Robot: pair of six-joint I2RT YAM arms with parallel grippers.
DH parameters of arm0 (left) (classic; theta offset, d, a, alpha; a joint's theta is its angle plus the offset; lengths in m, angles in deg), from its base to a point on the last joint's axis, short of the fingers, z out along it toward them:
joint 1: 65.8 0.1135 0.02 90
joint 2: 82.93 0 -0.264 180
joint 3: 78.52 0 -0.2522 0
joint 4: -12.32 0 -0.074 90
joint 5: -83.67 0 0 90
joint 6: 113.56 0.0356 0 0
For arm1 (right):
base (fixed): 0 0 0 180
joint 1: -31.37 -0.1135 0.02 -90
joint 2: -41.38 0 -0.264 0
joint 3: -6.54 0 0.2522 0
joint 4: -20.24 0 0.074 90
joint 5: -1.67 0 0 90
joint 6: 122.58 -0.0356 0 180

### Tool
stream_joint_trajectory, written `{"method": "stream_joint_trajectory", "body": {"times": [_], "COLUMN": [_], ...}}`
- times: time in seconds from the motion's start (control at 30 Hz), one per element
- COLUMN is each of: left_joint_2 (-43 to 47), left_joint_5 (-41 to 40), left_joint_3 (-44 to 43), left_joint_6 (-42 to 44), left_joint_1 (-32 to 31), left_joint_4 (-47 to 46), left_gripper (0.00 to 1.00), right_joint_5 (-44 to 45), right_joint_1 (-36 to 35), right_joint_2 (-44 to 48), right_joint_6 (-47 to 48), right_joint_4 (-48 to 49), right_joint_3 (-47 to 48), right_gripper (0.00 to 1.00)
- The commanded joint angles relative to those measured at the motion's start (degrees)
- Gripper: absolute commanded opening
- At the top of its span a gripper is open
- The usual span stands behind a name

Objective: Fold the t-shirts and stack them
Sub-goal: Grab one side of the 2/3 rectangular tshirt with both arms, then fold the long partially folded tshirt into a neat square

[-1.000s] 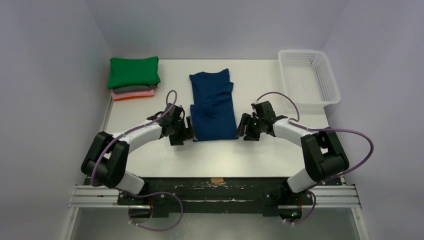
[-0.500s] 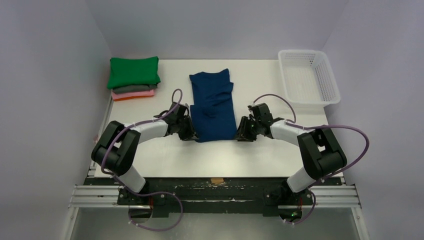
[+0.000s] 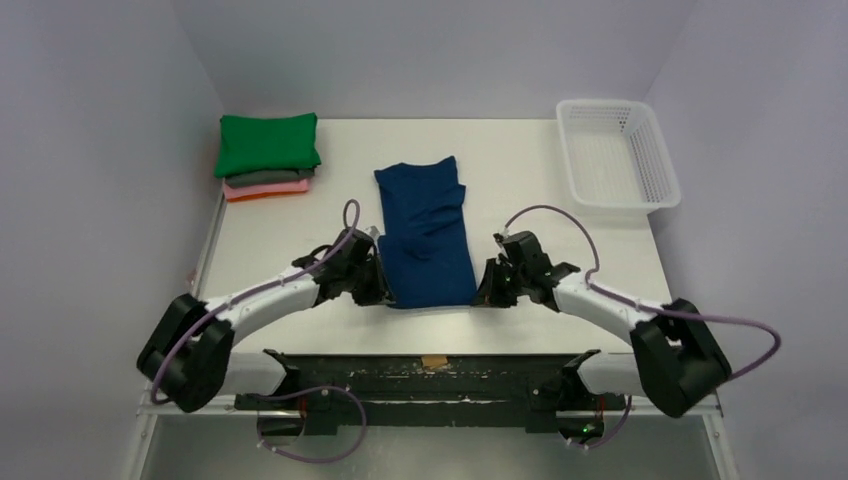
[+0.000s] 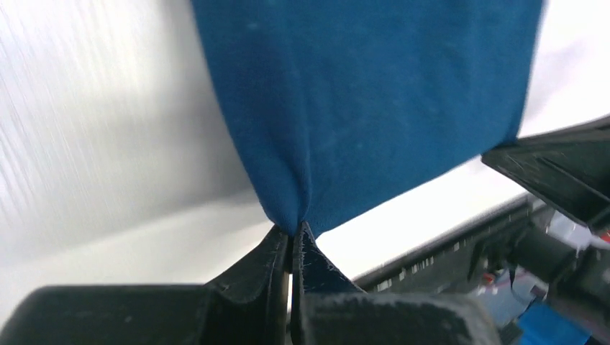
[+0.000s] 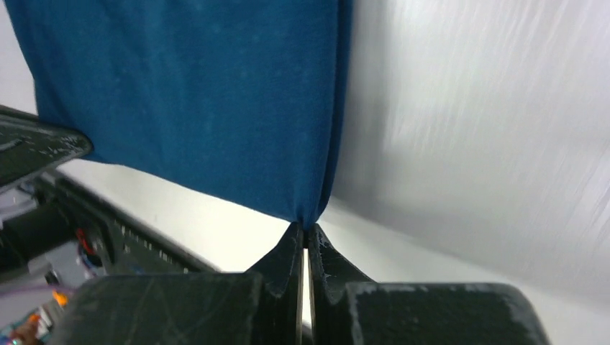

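left tool (image 4: pixel 292 233) clamped on near hem corner of navy t-shirt (image 3: pixel 425 235) | right tool (image 5: pixel 306 231) clamped on the opposite hem corner | shirt lies between and ahead of both tools, long axis running away across worktop (image 3: pixel 270 230)

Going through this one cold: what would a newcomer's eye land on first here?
First, the navy t-shirt stretched lengthwise mid-table, with the left jaws and right jaws each pinched shut on one of its near corners, as both wrist views show. Next come the folded stack with a green tee on top at the far left corner, and the white mesh basket at the far right.
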Motion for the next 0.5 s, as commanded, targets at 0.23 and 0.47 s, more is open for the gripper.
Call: {"method": "stream_joint_trajectory", "body": {"times": [0.23, 0.47], "left_joint_2": [40.88, 41.04], "left_joint_5": [-5.08, -6.38], "left_joint_3": [5.40, -1.75], "left_joint_6": [-6.94, -3.68], "left_joint_1": [-8.46, -8.05], "left_joint_4": [22.51, 23.40], "left_gripper": [0.00, 0.00], "right_joint_5": [0.38, 1.05], "right_joint_1": [-7.14, -7.12], "right_joint_2": [38.03, 38.42], "right_joint_6": [-3.56, -2.17], "right_joint_4": [-23.82, -21.34], "right_joint_3": [-3.02, 4.37], "right_gripper": [0.00, 0.00]}}
